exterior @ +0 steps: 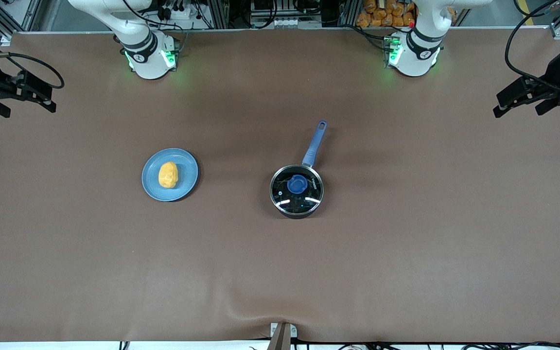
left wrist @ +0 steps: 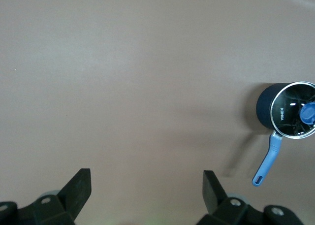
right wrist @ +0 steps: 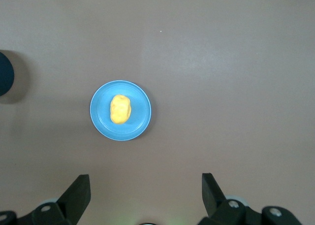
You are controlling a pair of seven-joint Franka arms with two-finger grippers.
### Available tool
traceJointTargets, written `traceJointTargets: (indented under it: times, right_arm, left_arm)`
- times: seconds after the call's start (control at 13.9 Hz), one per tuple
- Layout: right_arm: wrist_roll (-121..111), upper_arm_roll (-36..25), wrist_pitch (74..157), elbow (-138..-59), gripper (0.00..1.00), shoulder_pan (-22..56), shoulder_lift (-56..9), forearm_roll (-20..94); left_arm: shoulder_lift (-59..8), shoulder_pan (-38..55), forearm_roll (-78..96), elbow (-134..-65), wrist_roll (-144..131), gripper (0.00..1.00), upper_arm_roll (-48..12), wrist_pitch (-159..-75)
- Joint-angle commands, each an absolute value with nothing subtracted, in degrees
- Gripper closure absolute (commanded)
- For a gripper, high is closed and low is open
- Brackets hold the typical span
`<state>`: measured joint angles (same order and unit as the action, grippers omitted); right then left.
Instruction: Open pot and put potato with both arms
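Note:
The black pot (exterior: 297, 190) stands mid-table, its glass lid with the blue knob (exterior: 297, 184) on it, and its blue handle (exterior: 315, 143) points toward the robots' bases. The potato (exterior: 168, 175) lies on a light-blue plate (exterior: 187, 170), beside the pot toward the right arm's end. My left gripper (exterior: 520, 108) hangs open and empty high over the left arm's end of the table. Its wrist view (left wrist: 146, 178) shows the pot (left wrist: 283, 109) far off. My right gripper (exterior: 26, 108) hangs open and empty over the right arm's end. Its wrist view (right wrist: 146, 181) shows the potato (right wrist: 120, 109) and plate (right wrist: 138, 121).
A brown mat (exterior: 406, 253) covers the whole table. A small metal clamp (exterior: 282, 334) sits at the table edge nearest the front camera. Both arm bases (exterior: 151, 58) stand at the edge farthest from the front camera, with cables and frames by them.

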<state>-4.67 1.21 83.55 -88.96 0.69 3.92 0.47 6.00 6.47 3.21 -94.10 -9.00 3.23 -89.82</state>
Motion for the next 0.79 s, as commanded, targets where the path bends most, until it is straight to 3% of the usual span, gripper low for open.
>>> traceJointTargets:
  times: [0.0, 0.5, 0.72]
  right_arm:
    - [-4.0, 1.6, 82.7, -87.5, 0.00, 0.2, 3.2, 1.3]
    - [-4.0, 1.6, 82.7, -87.5, 0.00, 0.1, 3.0, 1.3]
    - [-4.0, 1.6, 82.7, -87.5, 0.00, 0.1, 2.9, 1.3]
  left_arm:
    - [5.8, 5.5, 2.6, -93.3, -8.2, 0.00, 3.0, -89.4]
    - [3.9, 6.9, 3.3, -93.2, -9.8, 0.00, 2.0, -89.5]
    - [-1.8, 7.4, 3.9, -89.1, -18.0, 0.00, -3.8, -89.9]
